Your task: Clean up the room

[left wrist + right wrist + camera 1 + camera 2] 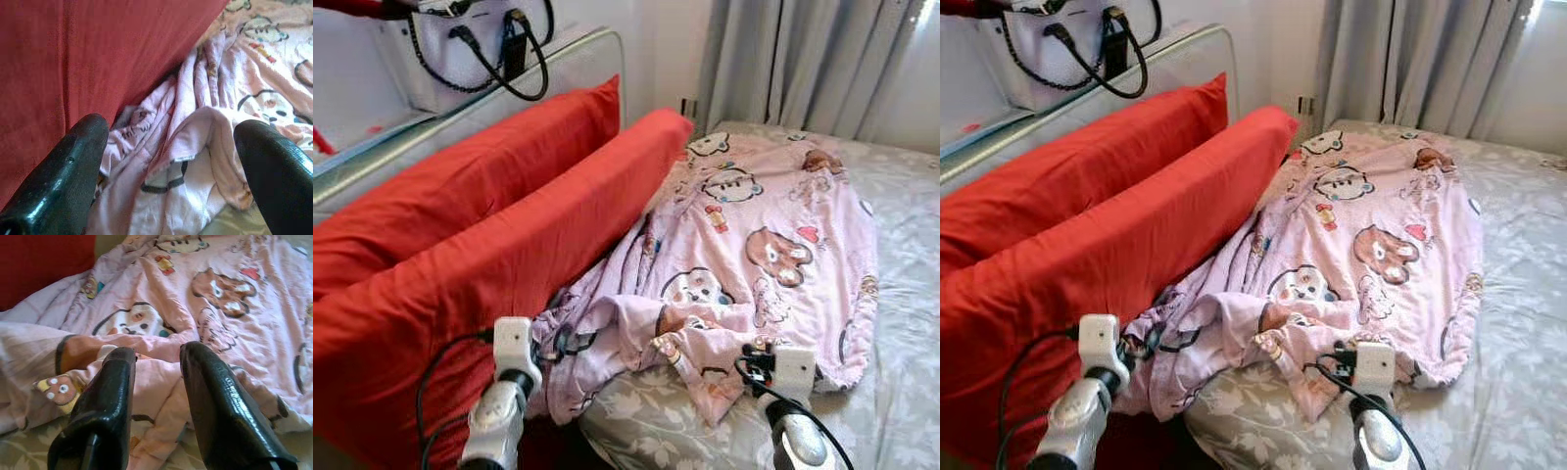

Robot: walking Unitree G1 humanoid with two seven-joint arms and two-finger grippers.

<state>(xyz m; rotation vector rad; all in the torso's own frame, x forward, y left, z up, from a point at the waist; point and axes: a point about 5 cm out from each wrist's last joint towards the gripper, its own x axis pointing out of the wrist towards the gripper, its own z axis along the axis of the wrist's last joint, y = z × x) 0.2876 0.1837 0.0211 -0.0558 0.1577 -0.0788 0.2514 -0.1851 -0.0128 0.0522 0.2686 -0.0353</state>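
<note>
Left gripper (pixel 171 166): jaws wide, holding nothing, poised at the rumpled near edge of the pink cartoon-print cotton blanket (pixel 754 235); the long red fabric bolster (pixel 499 264) lies just to its left.
Blanket: spread beyond both sets of jaws on the grey floral-sheeted bed (pixel 901 294), bunched where it meets the bolster.
Handling: likely light, limp and quick to sag; the hemmed fold between the left jaws looks the surest hold.
Right gripper (pixel 159 367): jaws narrowly parted, empty, over a raised crease near the blanket's front hem.
Hidden: whatever lies under the folds; the blanket edge tucked against the bolster; the white handbag (pixel 460 49) cut off at the frame.
</note>
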